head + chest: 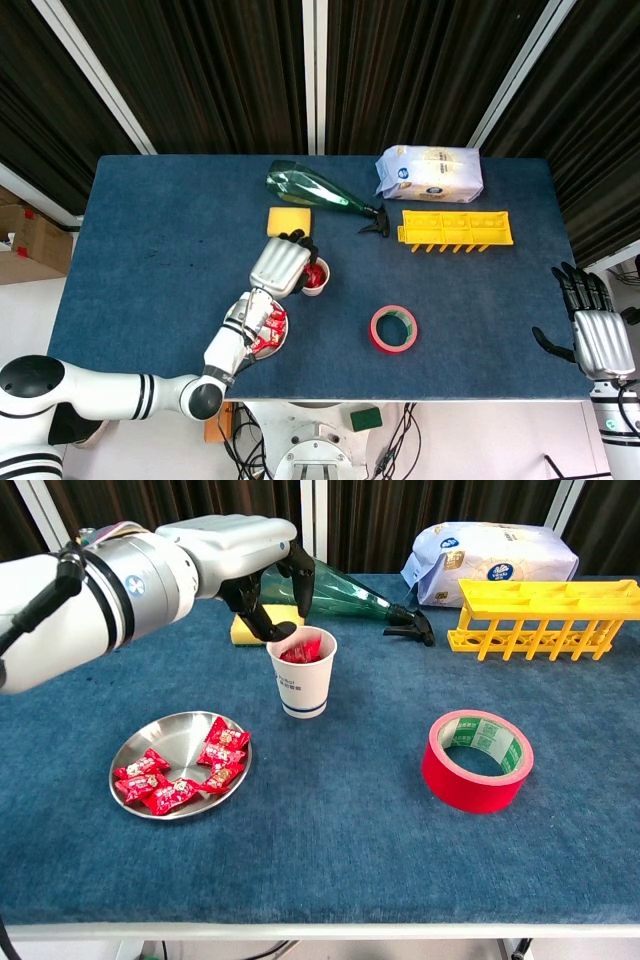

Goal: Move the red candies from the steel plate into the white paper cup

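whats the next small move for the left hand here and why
Probably lift the left hand off the white paper cup and bring it back over the steel plate. A candy appears to be dropping into the cup, the fingers look spread above the rim, and red candies remain on the plate.
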Tool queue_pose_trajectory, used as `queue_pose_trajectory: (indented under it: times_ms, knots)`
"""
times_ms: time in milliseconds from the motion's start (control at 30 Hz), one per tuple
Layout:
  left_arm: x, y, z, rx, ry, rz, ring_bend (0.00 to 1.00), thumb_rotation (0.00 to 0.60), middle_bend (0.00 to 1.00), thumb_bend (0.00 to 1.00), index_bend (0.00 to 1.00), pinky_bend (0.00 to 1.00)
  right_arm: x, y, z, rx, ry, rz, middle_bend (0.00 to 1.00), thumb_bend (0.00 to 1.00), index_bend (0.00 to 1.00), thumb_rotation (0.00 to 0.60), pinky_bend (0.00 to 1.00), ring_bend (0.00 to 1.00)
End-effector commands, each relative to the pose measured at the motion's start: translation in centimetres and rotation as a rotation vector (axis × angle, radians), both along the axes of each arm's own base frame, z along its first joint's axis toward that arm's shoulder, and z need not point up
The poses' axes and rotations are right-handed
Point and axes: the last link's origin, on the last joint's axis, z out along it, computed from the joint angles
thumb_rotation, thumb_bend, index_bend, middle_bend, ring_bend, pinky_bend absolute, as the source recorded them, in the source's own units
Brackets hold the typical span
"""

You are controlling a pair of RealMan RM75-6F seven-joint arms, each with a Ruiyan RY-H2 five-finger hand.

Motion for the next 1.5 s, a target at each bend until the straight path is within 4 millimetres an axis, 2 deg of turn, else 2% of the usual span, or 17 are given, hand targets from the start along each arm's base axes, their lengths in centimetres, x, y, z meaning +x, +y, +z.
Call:
queue_pose_trajectory:
  times_ms: [33,100,167,267,433,633,700,833,1100,1267,1500]
  knots:
    - [-0.2,-0.1,0.2,0.008,-0.002,-0.001,0.20,0.600,0.30,0.37,0.25,0.36,0.0,0.0,-0.1,0.002,0.002,0.000,0.00,0.24,0.00,0.600,0.00,0.00]
    - [-0.5,-0.3,0.5,0.009,-0.001,0.000,0.20,0.600,0.29,0.37,0.22,0.36,0.0,0.0,-0.1,0.002,0.002,0.001,0.00,0.24,0.00,0.600,0.00,0.00]
    - [-0.9,-0.8,1.1,0.009,0.000,-0.002,0.20,0.600,0.29,0.37,0.24,0.36,0.1,0.0,0.0,-0.001,0.001,0.001,0.00,0.24,0.00,0.600,0.00,0.00]
    - [-1.9,-2.3,2.4,0.004,0.003,-0.014,0.20,0.600,0.29,0.36,0.32,0.36,0.0,0.0,0.0,-0.006,0.000,0.001,0.00,0.24,0.00,0.600,0.00,0.00]
    - [-4.2,-5.9,3.9,-0.024,0.021,-0.072,0.19,0.600,0.29,0.34,0.37,0.35,0.0,0.0,-0.2,0.006,0.003,-0.002,0.00,0.24,0.00,0.600,0.00,0.00]
    - [-7.4,-9.5,3.7,-0.069,0.009,-0.073,0.19,0.600,0.29,0.33,0.41,0.35,0.1,0.1,-0.4,0.006,0.007,0.002,0.00,0.24,0.00,0.600,0.00,0.00]
    - [-8.3,-10.1,3.3,-0.092,0.019,-0.060,0.19,0.600,0.29,0.33,0.42,0.35,0.2,0.2,-0.5,0.010,0.010,0.002,0.00,0.24,0.00,0.600,0.00,0.00]
    - [-9.4,-10.5,2.5,-0.116,0.011,-0.039,0.19,0.600,0.29,0.33,0.43,0.35,0.3,0.2,-0.7,0.009,0.013,0.010,0.00,0.24,0.00,0.600,0.00,0.00]
    - [-10.2,-10.6,0.7,-0.150,0.022,-0.037,0.18,0.600,0.29,0.33,0.43,0.34,0.2,0.1,-0.8,0.003,0.016,0.007,0.00,0.24,0.00,0.600,0.00,0.00]
    - [-10.7,-10.4,-0.4,-0.155,0.061,-0.051,0.14,0.600,0.25,0.33,0.32,0.32,0.2,0.0,-0.9,0.009,0.018,0.004,0.00,0.24,0.00,0.600,0.00,0.00]
    - [-11.1,-10.4,-1.3,-0.165,0.068,-0.046,0.14,0.600,0.23,0.33,0.31,0.31,0.2,0.0,-0.9,0.011,0.018,0.002,0.00,0.24,0.00,0.600,0.00,0.00]
